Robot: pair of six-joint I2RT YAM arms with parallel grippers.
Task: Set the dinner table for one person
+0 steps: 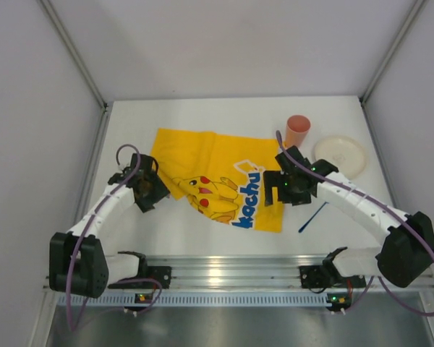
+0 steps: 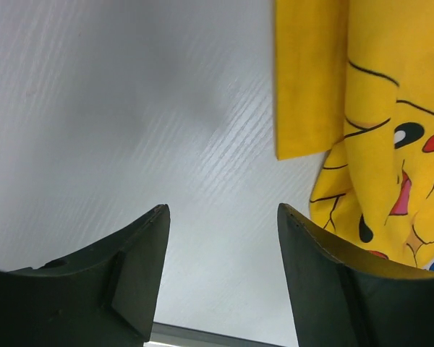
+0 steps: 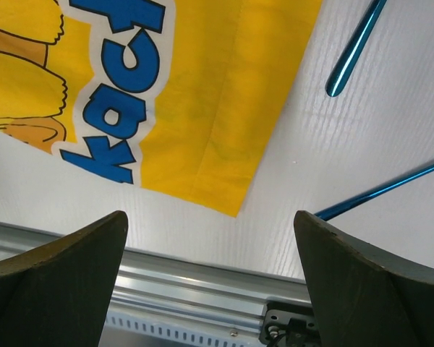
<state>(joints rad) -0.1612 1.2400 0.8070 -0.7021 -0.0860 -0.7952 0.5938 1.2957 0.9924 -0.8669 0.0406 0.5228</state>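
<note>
White tabletop (image 1: pixel 202 116) lies beneath both arms, yellow mat (image 1: pixel 217 163) rumpled at its centre, plate (image 1: pixel 339 155), cup (image 1: pixel 297 130) and blue utensils (image 1: pixel 312 217) to the right. Mat-laying seems in hand; left tool (image 2: pixel 220 210) and right tool (image 3: pixel 210 217), both released and empty, likely must next pinch its edges flat.

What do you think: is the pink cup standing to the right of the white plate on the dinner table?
Not quite. The pink cup stands to the left of the white plate on the dinner table. The top external view shows it.
</note>
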